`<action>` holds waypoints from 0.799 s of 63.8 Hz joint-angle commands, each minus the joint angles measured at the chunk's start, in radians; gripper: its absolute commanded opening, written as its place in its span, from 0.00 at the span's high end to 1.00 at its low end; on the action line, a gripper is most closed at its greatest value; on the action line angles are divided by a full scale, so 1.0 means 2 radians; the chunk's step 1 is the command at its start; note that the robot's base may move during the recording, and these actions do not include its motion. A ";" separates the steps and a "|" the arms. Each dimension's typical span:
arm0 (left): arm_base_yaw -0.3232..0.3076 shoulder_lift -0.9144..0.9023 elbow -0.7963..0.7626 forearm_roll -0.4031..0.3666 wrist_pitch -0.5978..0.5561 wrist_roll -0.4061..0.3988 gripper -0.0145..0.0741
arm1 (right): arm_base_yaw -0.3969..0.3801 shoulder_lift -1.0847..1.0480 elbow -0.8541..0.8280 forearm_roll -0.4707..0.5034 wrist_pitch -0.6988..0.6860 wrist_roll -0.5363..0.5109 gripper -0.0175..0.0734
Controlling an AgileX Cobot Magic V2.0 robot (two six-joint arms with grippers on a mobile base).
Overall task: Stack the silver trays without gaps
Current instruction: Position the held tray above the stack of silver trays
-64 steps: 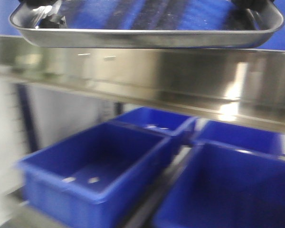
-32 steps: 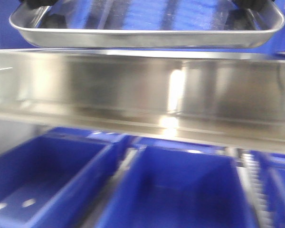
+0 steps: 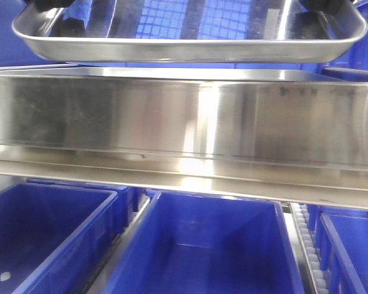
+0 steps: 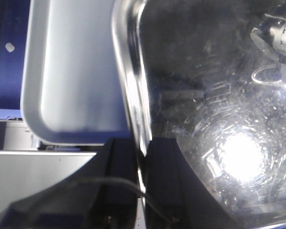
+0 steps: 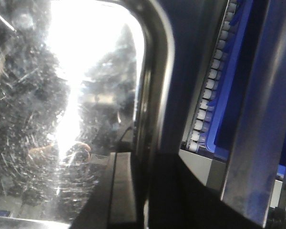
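Note:
One silver tray hangs level across the top of the front view, just above the shelf. My left gripper is shut on its left short rim, and the left wrist view shows the rim pinched between the black fingers. At the opposite rim my right gripper is shut as well, its fingers clamping the rolled edge. A second silver tray lies lower down, to the left of the held one and partly under it.
A long steel shelf rail runs the full width right under the held tray. Blue plastic bins stand side by side below it, with another on the left. A white roller track runs between the bins.
The shelf rail and blue bins have slid across the front view and now sit square on and larger. The held tray keeps its place between both shut grippers.

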 commanded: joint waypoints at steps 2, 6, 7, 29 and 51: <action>-0.004 -0.017 -0.016 0.009 0.029 0.012 0.89 | 0.000 -0.016 -0.018 -0.021 0.005 -0.012 0.75; -0.004 -0.017 -0.016 0.009 0.029 0.012 0.89 | 0.000 -0.016 -0.018 -0.021 0.005 -0.012 0.75; -0.004 -0.017 -0.016 0.009 0.029 0.012 0.89 | 0.000 -0.016 -0.018 -0.021 0.005 -0.012 0.75; -0.004 -0.017 -0.016 0.009 0.029 0.012 0.89 | 0.000 -0.016 -0.018 -0.021 0.005 -0.012 0.75; -0.004 -0.017 -0.016 0.009 0.028 0.012 0.89 | 0.000 -0.016 -0.018 -0.021 0.005 -0.012 0.75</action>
